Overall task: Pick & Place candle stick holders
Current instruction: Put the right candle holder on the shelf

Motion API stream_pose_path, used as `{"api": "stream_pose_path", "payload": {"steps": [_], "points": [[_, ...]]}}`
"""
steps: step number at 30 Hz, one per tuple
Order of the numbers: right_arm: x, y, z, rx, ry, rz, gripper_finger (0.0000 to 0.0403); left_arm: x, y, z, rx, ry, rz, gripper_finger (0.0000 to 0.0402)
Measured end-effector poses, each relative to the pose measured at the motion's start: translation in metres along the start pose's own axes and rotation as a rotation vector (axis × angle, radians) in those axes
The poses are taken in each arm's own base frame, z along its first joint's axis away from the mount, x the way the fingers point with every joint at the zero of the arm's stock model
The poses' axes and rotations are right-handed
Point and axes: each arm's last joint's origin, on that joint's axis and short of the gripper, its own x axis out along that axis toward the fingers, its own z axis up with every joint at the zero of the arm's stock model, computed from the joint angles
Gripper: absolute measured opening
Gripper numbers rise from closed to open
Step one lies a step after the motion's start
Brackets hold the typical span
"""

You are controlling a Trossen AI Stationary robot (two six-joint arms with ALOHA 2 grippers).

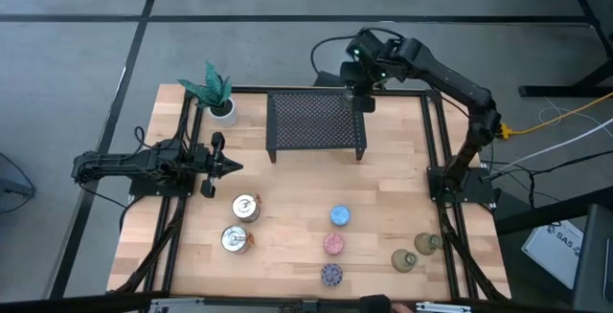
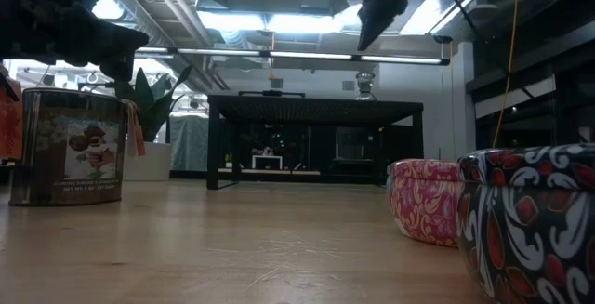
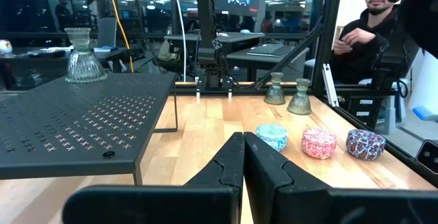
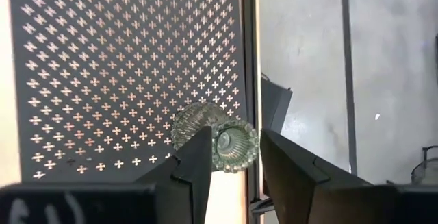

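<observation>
Up at the far right corner of the black mesh rack [image 1: 317, 122], the right hand [image 4: 233, 157] hangs with its fingers parted, above but not gripping a glassy green holder [image 4: 215, 136] that stands on the rack top. Two more green holders [image 1: 415, 252] sit near the worktop's [image 1: 402, 174] right edge. Blue [image 1: 340, 216], pink [image 1: 333, 245] and purple [image 1: 331, 275] holders line up mid-worktop; two silvery tins stand left. The left hand [image 1: 230, 167] waits at left, fingers closed on nothing.

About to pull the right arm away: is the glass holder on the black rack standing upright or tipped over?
Upright. The glass holder stands on its base at the far corner of the rack; the right gripper is above it, fingers open.
</observation>
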Motion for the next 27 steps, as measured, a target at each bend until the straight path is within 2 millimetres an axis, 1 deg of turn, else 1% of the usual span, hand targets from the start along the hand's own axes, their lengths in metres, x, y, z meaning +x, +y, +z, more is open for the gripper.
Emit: {"api": "stream_pose_path", "payload": {"steps": [4,7,15,27], "points": [[-0.016,0.007,0.005,-0.009,-0.034,0.046,0.0126,0.0,0.0,0.0,0.0,0.0,0.0,0.0002],[-0.024,0.013,0.007,0.0,-0.041,0.087,0.0126,0.0,0.0,0.0,0.0,0.0,0.0,0.0002],[-0.028,0.036,0.008,0.031,-0.029,0.294,0.0126,0.0,0.0,0.0,0.0,0.0,0.0,0.0002],[-0.036,0.07,0.014,0.09,0.057,0.375,0.0126,0.0,0.0,0.0,0.0,0.0,0.0,0.0002]]}}
